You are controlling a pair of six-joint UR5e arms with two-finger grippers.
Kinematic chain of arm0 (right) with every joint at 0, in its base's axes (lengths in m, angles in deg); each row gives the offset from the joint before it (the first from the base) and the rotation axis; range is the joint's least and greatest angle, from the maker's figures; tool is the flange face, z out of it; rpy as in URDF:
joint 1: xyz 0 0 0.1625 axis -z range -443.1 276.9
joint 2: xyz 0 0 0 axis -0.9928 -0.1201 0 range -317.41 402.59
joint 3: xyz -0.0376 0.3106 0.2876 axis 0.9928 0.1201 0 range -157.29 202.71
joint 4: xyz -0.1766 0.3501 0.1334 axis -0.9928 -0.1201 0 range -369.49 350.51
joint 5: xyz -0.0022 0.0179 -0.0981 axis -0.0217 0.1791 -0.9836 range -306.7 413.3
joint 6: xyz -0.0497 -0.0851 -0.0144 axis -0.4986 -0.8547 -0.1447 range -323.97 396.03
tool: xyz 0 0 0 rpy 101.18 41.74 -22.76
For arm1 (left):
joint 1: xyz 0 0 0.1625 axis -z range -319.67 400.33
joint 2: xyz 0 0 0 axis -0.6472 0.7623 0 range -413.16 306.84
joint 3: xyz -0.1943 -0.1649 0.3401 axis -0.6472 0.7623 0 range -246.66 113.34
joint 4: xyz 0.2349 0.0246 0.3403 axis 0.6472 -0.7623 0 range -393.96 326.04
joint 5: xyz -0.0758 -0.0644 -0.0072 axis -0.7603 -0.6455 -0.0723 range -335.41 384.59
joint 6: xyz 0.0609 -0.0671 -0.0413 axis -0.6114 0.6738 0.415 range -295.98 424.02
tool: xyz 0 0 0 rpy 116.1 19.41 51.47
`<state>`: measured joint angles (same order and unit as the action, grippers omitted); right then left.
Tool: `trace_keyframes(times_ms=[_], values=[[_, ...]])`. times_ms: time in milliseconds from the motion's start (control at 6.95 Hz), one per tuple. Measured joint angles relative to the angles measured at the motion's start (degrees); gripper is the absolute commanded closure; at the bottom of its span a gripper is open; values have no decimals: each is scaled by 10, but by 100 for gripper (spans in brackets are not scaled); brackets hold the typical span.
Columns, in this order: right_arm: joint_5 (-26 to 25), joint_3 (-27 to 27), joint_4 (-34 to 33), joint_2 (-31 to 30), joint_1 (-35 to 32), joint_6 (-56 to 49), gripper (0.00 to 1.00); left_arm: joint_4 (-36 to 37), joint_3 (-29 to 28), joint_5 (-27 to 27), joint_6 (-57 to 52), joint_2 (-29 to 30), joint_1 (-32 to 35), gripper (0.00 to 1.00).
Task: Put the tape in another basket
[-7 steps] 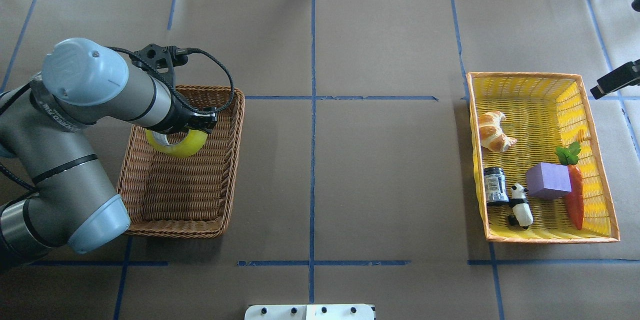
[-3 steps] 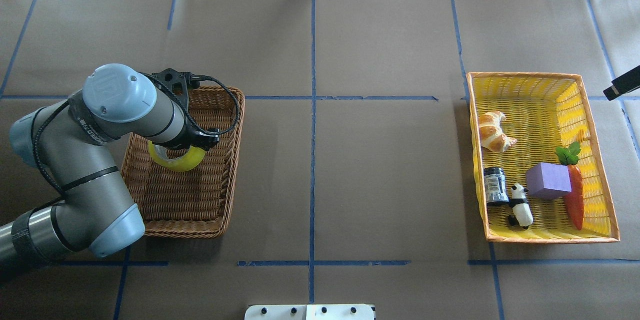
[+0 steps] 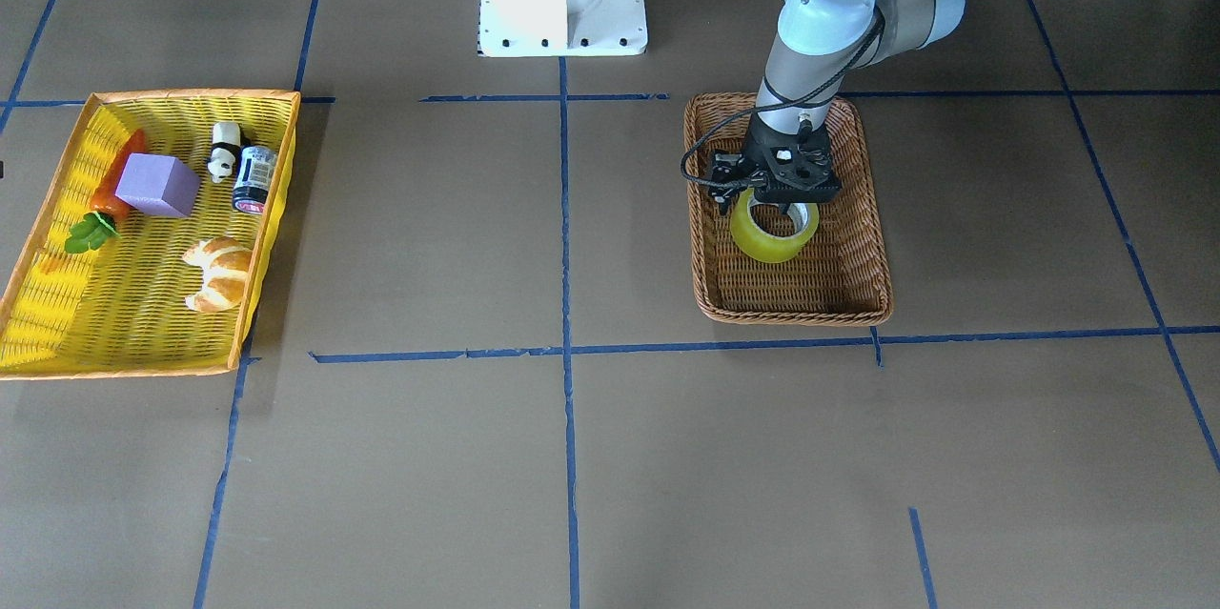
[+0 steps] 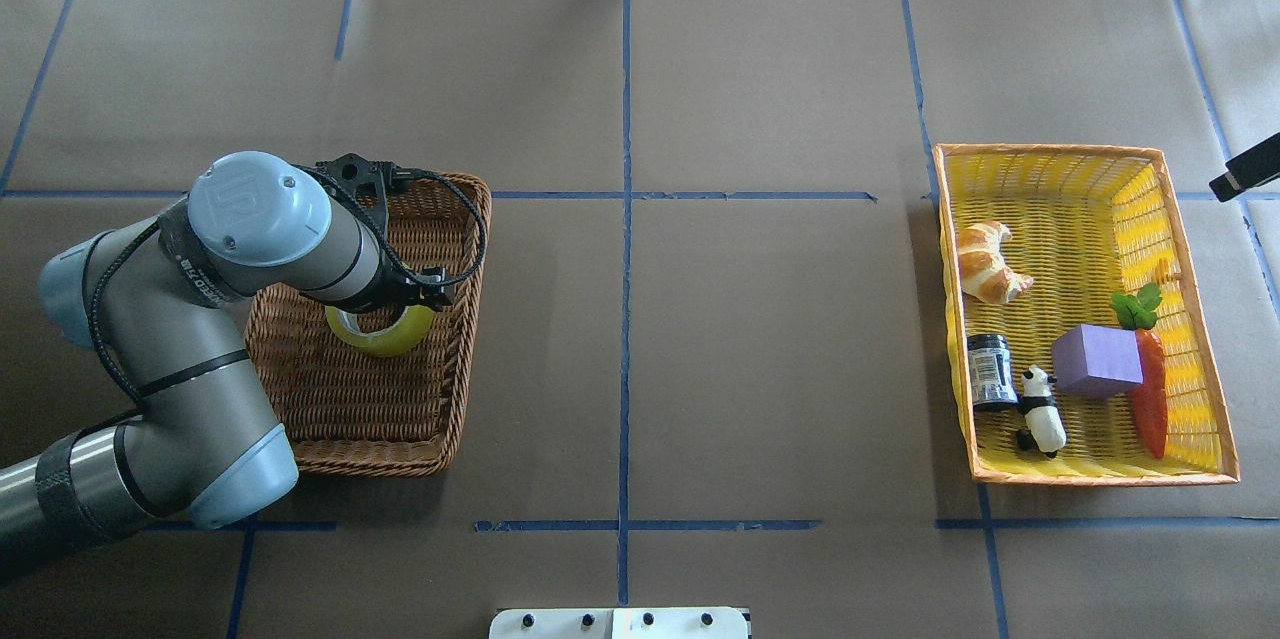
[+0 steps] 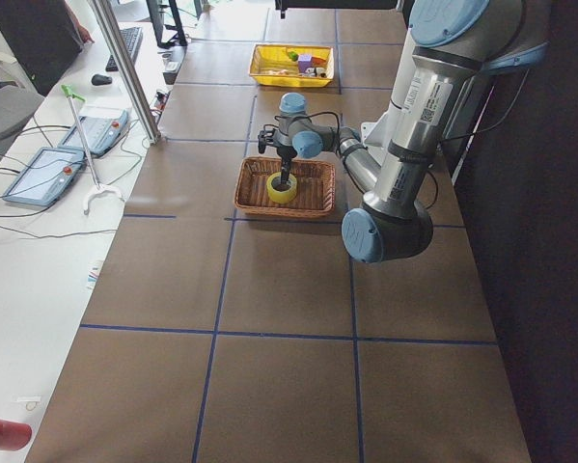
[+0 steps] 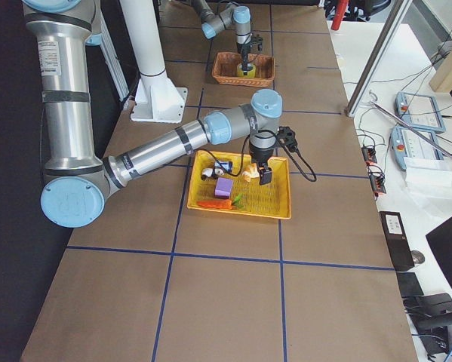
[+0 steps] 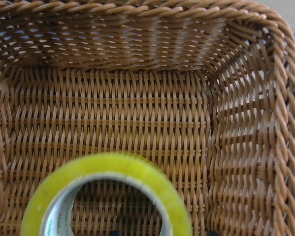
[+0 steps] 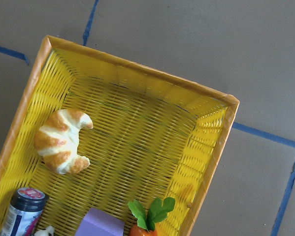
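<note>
Front: left gripper (image 3: 776, 199) fingers are opening at tape (image 3: 755, 242) wall; roll low inside basket (image 3: 863, 309). My worry: one-wall release, roll may swing or slip.
Overhead: arm hides fingers; tilted release could send tape rolling to rim.
Left wrist: weave close beneath; fingers may snag.
Right side: right gripper (image 6: 265, 175) over yellow basket (image 6: 282, 204); fingers, can't tell.

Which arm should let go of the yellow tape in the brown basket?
Left. The left gripper is letting go of the tape right at the brown basket. The right gripper hangs far away, over the yellow basket.
</note>
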<state>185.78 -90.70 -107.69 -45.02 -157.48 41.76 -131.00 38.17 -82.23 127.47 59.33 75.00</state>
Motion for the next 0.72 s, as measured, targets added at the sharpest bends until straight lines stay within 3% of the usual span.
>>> trace_keyframes(times_ms=[432,719], values=[[11,39,-1,-23,-68,-106,0,109,63,-33,-219,-20,103,0],[20,75,1,-53,-123,-201,0,118,64,-114,-405,-84,233,0]])
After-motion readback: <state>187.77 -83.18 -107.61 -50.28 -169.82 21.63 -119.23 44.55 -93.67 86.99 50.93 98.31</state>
